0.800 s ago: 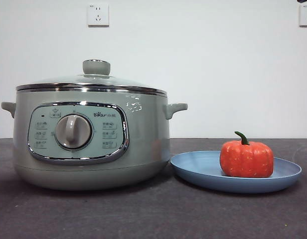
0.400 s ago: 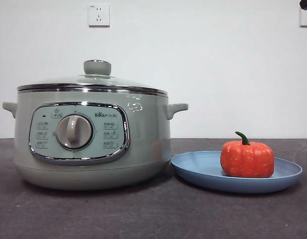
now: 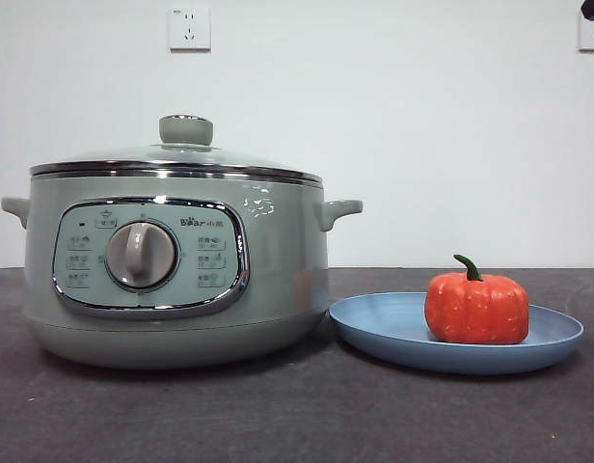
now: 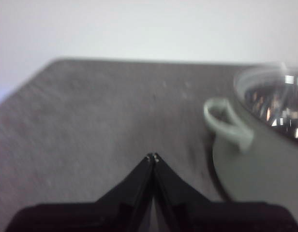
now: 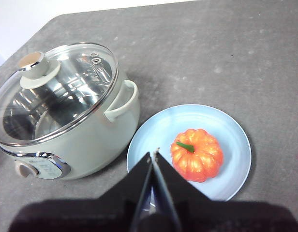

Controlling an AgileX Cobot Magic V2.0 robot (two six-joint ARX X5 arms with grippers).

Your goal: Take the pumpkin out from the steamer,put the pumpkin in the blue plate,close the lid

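Hovering short of the blue plate [image 5: 236,145], the right claw [image 5: 153,155] is closed, empty.

The pumpkin [image 5: 197,154], glossy orange-red with ribbed sides and a curved green stem, sits upright on the blue plate [image 5: 230,129], just beyond the tips of the right gripper [image 5: 154,153], whose jaws are pressed together short of the plate's near edge. The steamer [image 3: 278,260], pale sage green with a chrome rim and a front knob, stands beside the plate, its glass lid [image 5: 71,87] seated on the rim. One steamer handle lies near the left gripper [image 4: 152,157], whose jaws also meet.
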